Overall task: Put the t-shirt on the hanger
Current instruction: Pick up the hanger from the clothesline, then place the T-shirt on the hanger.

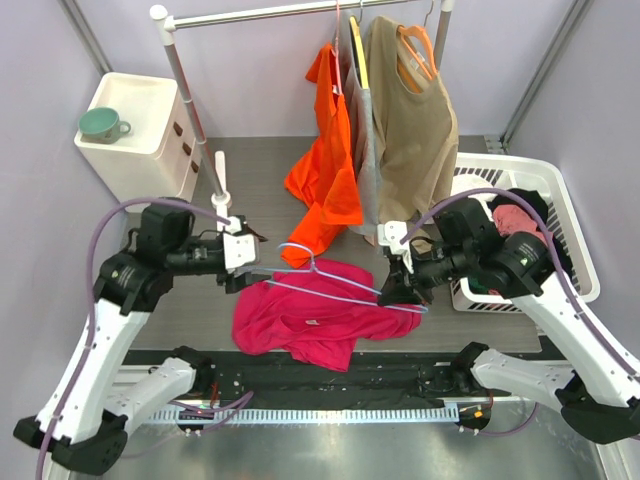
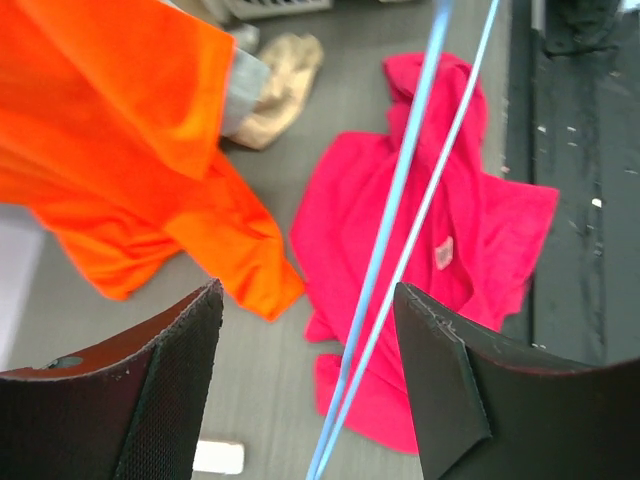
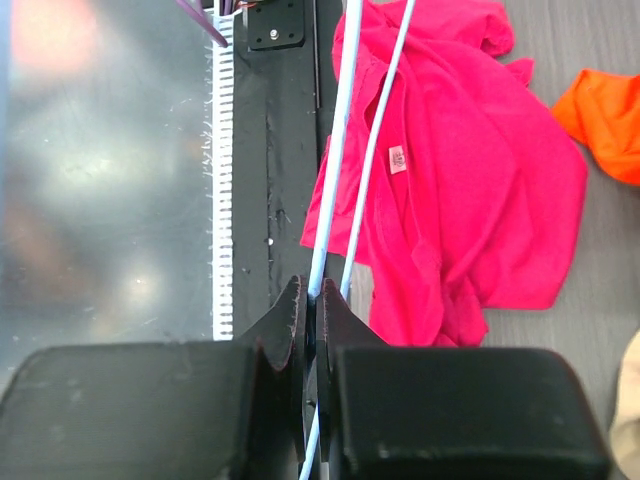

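The right gripper [image 3: 312,300] is pinched tight on one end of the light-blue hanger [image 3: 335,150], holding it over the t-shirt [image 1: 310,322]. The left gripper [image 2: 308,295] stands spread, and the hanger's wires run between its fingers without visibly touching them. The t-shirt lies crumpled on the grey table [image 1: 190,310], near its front edge.

Crumpled magenta t-shirt [image 1: 310,320] lying flat, light-blue wire hanger [image 2: 392,200] suspended above it

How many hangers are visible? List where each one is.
4: blue hanger over the pink t-shirt; orange hanger, yellow hanger and pink hanger on the rail. Others may be hidden.
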